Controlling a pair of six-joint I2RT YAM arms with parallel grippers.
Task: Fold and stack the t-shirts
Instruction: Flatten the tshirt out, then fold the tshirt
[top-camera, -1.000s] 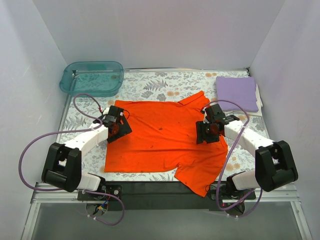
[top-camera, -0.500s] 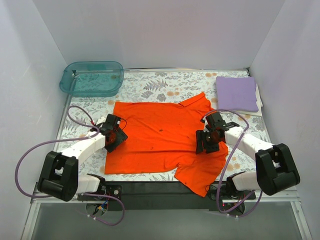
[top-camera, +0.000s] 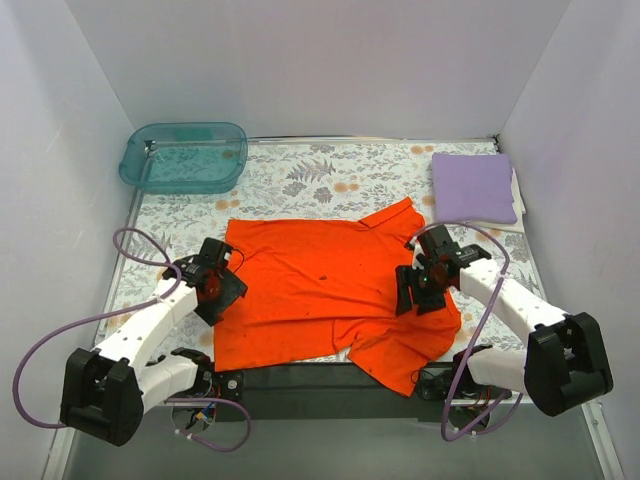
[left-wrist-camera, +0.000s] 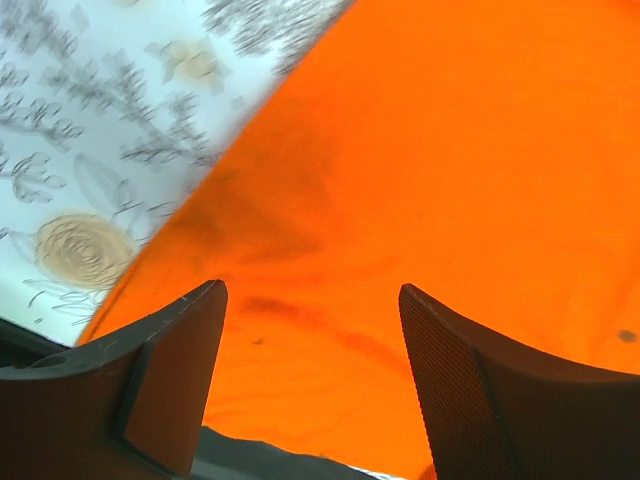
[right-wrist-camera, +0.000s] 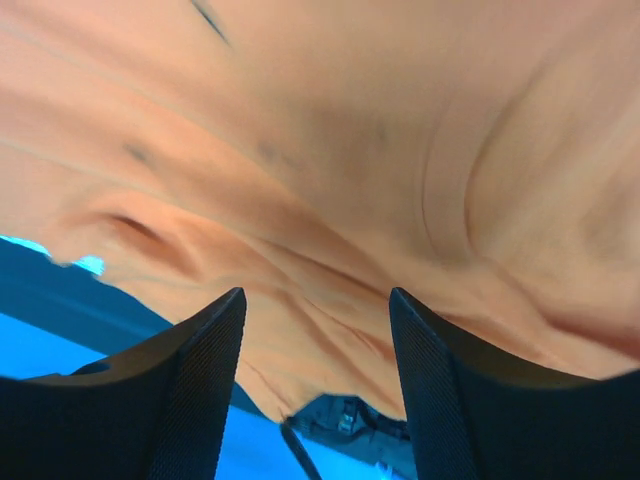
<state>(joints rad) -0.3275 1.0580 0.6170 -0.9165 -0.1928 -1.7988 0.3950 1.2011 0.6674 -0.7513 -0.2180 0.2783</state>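
While both arms reach forward from their bases at the near edge, the left arm stretches diagonally inward, and the left gripper (top-camera: 215, 283) sits low over the left edge of the orange-red t-shirt (top-camera: 320, 290), about halfway along that side. Its wrist view shows two dark fingers (left-wrist-camera: 165, 370) spread well apart with nothing pinched between them. Orange cloth fills the space beyond, and its edge runs diagonally beside the floral table covering (left-wrist-camera: 90, 150). The right arm bends at the elbow and angles inward, so the right gripper (top-camera: 422, 285) hangs over the shirt's right side near the sleeve. Its fingers (right-wrist-camera: 190, 390) likewise stand apart, with wrinkled orange fabric beyond them; whether the tips touch the cloth cannot be told. The shirt lies spread in the middle of the table, its far right sleeve pointing toward the back and its near right corner draped over the black front edge (top-camera: 300, 380). The lavender t-shirt (top-camera: 473, 186) rests folded at the far right corner, well apart from the orange one. A translucent teal tub (top-camera: 185, 157) stands at the far left corner. Plain white walls (top-camera: 300, 60) enclose the table on three sides.
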